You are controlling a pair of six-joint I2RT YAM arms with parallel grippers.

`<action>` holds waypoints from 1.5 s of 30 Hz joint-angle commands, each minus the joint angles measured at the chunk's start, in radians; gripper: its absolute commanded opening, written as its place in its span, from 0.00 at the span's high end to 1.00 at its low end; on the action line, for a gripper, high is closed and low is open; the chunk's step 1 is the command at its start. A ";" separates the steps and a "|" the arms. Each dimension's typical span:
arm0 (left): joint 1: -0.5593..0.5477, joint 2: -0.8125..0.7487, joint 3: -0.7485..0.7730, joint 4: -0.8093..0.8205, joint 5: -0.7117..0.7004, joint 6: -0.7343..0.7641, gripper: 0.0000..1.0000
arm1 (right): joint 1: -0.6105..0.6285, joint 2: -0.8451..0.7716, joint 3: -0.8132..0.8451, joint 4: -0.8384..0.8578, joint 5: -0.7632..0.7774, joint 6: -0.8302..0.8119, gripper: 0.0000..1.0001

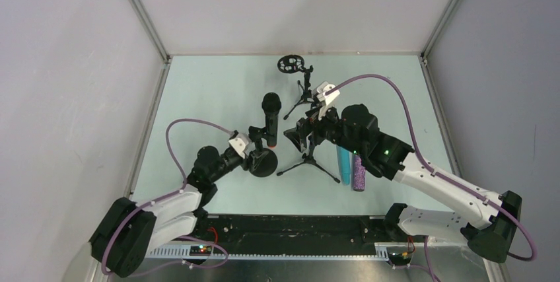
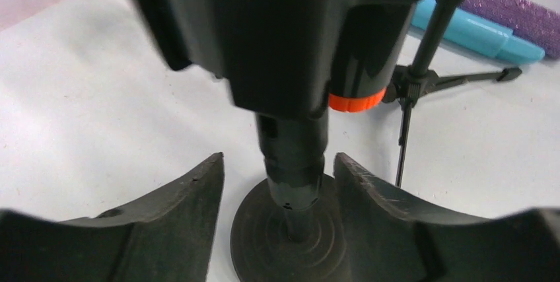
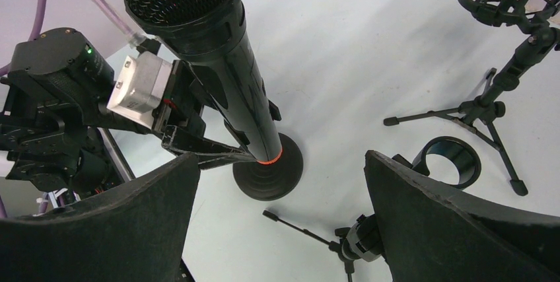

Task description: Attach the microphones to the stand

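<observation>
Black mic (image 1: 271,113) stands upright in the round stand (image 1: 263,162) — left gripper (image 2: 279,163) spread astride its post, holding nothing. Right gripper (image 3: 280,158) gapes empty above the tripod (image 1: 310,158). Blue mic (image 1: 343,163) and purple mic (image 1: 358,177) lie beside it — one likely needs picking up next.
</observation>
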 commanded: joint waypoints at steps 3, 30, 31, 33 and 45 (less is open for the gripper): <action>-0.007 0.059 0.034 0.072 0.090 0.055 0.40 | -0.014 -0.020 0.002 -0.017 0.012 0.007 0.00; -0.005 0.134 0.081 0.183 0.068 0.099 1.00 | -0.019 -0.035 0.002 -0.011 -0.001 0.003 0.00; -0.006 0.140 0.086 0.189 0.065 0.098 1.00 | -0.019 -0.038 0.003 -0.011 -0.001 0.003 0.00; -0.006 0.154 0.105 0.199 0.057 0.094 1.00 | -0.021 -0.043 0.003 -0.010 -0.002 0.001 0.00; 0.032 0.318 0.239 0.379 0.086 0.005 1.00 | -0.020 -0.058 0.003 -0.008 0.000 -0.010 0.00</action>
